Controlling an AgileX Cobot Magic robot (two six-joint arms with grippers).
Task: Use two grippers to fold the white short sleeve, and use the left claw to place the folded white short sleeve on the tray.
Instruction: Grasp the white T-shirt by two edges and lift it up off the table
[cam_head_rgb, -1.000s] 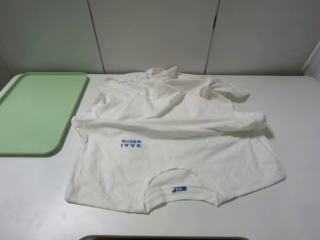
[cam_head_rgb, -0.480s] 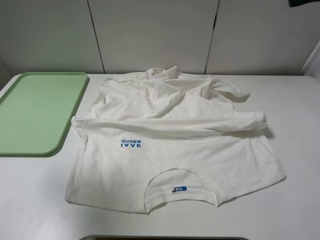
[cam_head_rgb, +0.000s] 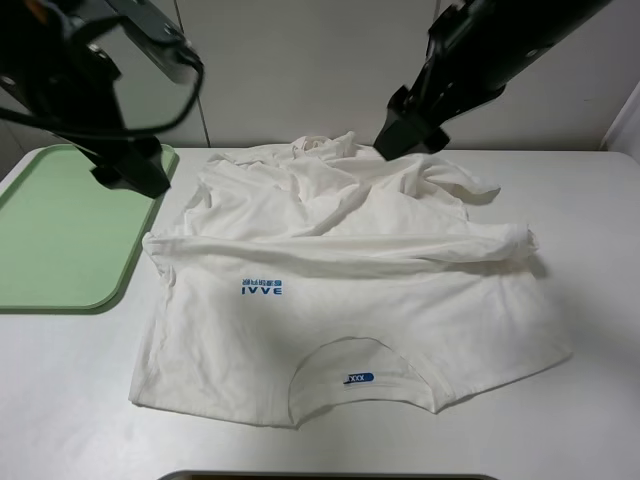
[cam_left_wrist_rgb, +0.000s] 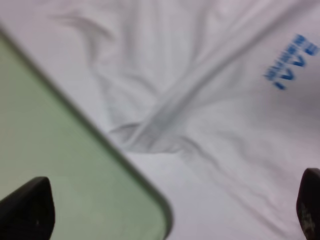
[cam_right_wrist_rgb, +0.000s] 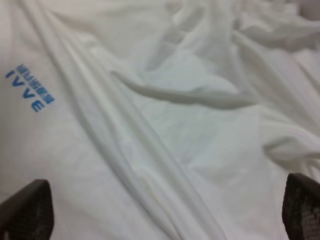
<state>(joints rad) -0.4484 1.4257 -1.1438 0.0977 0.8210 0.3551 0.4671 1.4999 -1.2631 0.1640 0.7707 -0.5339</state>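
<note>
The white short sleeve (cam_head_rgb: 350, 290) lies rumpled in the middle of the table, partly folded over itself, with its blue lettering (cam_head_rgb: 262, 287) and blue neck label (cam_head_rgb: 358, 378) facing up. The pale green tray (cam_head_rgb: 60, 230) sits to its left, with nothing in it. The left arm (cam_head_rgb: 130, 160) hangs above the tray's far right corner. In its wrist view, the left claw (cam_left_wrist_rgb: 167, 212) is open over the tray rim (cam_left_wrist_rgb: 125, 170) and the shirt's edge (cam_left_wrist_rgb: 200, 100). The right arm (cam_head_rgb: 410, 125) hovers above the shirt's far part, and its gripper (cam_right_wrist_rgb: 164, 212) is open over the folds (cam_right_wrist_rgb: 165, 125), holding nothing.
The white table (cam_head_rgb: 600, 400) runs to a pale panelled wall (cam_head_rgb: 300, 70) behind. A dark edge (cam_head_rgb: 330, 476) shows at the bottom of the high view. Bare table surface lies in front of the tray (cam_head_rgb: 60, 400) and to the right of the shirt.
Both arms have come into the high view from above, the left over the tray's corner and the right over the shirt's far part. The shirt has not moved.
</note>
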